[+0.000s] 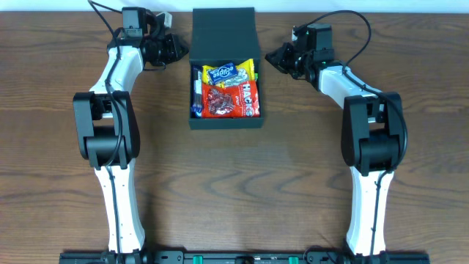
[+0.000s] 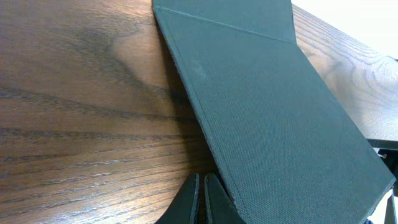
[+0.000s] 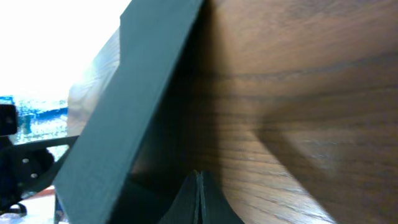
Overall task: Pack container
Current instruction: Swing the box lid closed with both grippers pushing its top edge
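Observation:
The dark green container [image 1: 223, 123] stands at the table's back centre, its flap lid [image 1: 223, 33] raised and leaning back. Inside lie several snack packets, a yellow-and-blue one [image 1: 227, 72] above a red one [image 1: 231, 101]. My left gripper [image 1: 183, 50] is shut and empty, just left of the lid; its view shows the lid's outer face [image 2: 267, 106] right beside the left gripper [image 2: 203, 186]. On the other side my right gripper [image 1: 270, 55] is shut and empty too, close to the lid's right edge [image 3: 134, 93], as the right gripper [image 3: 198, 180] shows in its own view.
Both arms reach along the table's two sides from bases at the front edge [image 1: 234, 257]. Brown wooden tabletop [image 1: 234, 191] lies in front of the box. The table's far edge [image 1: 410, 15] runs just behind the grippers.

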Action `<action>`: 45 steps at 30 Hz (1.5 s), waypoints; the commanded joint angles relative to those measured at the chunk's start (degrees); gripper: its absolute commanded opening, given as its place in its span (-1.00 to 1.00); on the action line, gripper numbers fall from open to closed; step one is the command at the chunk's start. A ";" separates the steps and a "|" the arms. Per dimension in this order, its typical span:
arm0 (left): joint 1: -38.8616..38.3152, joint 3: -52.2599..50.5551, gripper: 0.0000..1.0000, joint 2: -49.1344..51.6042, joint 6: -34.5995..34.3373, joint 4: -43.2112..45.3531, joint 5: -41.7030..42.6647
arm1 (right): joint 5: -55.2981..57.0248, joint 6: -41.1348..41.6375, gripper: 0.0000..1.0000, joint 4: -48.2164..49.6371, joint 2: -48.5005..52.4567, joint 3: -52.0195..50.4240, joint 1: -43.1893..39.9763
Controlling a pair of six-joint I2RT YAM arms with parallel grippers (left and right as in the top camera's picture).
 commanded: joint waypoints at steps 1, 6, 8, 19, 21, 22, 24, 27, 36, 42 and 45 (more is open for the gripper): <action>0.37 -0.17 -0.88 0.46 -1.07 -0.35 0.07 | -2.80 1.90 -0.97 1.79 1.49 0.37 0.57; 0.35 -0.17 -0.88 0.85 -1.64 -0.59 -0.87 | -2.47 2.32 -0.98 3.34 2.49 1.25 1.66; 0.35 -0.17 -0.88 1.57 -2.97 -0.42 -0.87 | -2.27 2.56 -0.97 3.30 2.93 2.05 1.99; 0.04 -0.11 -0.89 4.74 -7.52 3.39 5.25 | -2.29 3.21 -0.97 -0.76 7.87 12.57 2.10; -0.28 -0.11 -0.88 4.74 -7.48 3.80 6.99 | -4.15 1.29 -0.98 -0.20 7.87 13.05 2.10; -0.46 -0.11 -0.88 4.74 -7.48 4.63 8.13 | -5.29 0.66 -0.97 0.09 7.87 13.22 2.12; -0.57 -0.09 -0.88 4.74 -7.50 6.69 10.88 | -6.86 -0.63 -0.97 0.31 7.87 13.25 2.21; -0.57 0.59 -0.88 4.74 -7.32 7.54 12.87 | -9.90 -3.45 -0.97 0.72 7.87 13.25 2.25; -0.35 6.36 -0.88 4.72 -4.26 6.75 20.00 | -17.11 -4.52 -0.97 9.73 7.54 14.58 1.22; -0.04 13.81 -0.88 4.52 2.45 -2.25 20.28 | -22.88 -7.63 -0.97 9.16 7.13 18.93 0.07; 0.50 17.14 -0.88 4.52 4.94 -6.14 20.28 | -23.02 -9.38 -0.98 8.26 6.34 19.82 -0.09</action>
